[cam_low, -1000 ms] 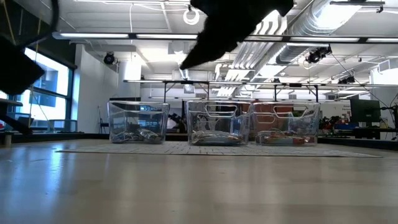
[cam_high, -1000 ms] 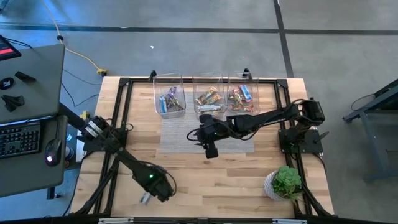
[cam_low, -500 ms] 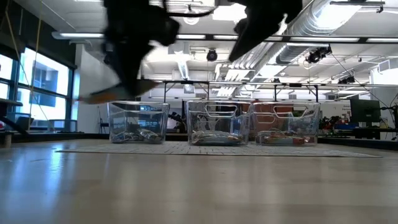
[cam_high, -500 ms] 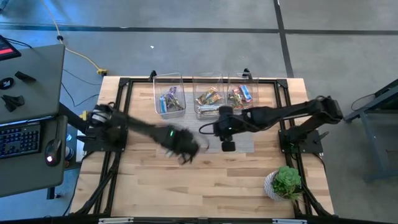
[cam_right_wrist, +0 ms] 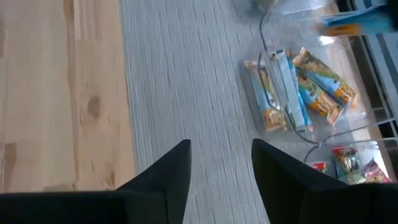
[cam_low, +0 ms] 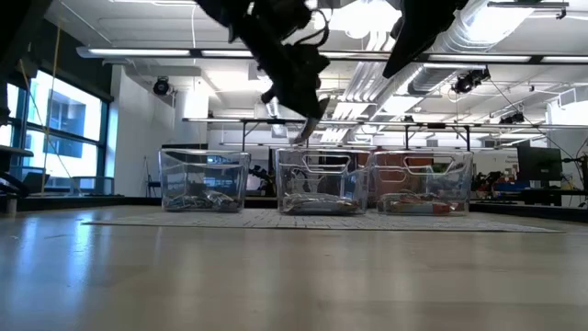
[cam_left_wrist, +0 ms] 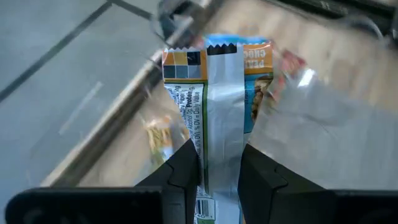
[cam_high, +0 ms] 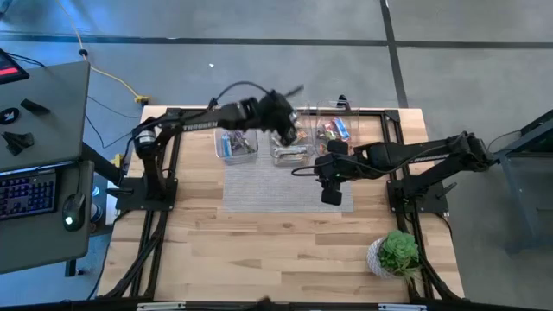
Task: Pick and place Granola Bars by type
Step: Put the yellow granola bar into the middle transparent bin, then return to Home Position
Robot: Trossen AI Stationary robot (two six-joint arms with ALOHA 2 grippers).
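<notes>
Foil-wrapped bar (cam_left_wrist: 221,112), clamped in the left end effector (cam_high: 281,111), has swung from the worktop's near-left corner to above the middle bin (cam_high: 289,138) at the far edge, ready to drop; the right end effector (cam_high: 331,192), open and empty, has retreated rightward.

The lower end of the granola bar (cam_left_wrist: 221,112) is disappearing between the fingers (cam_left_wrist: 186,168) of the left pincer (cam_left_wrist: 219,177) and running off the edge of the left wrist view, so its full length is not showing. Behind it, the clear bin (cam_left_wrist: 311,118) and its contents are smearing into blur. In the low view, both arms are showing only as dark shapes cut off at the top edge, and the bars inside the three bins (cam_low: 322,184) are too small to tell apart by type. In the right wrist view, a blue smear (cam_right_wrist: 354,22) near the edge is too blurred to identify.
</notes>
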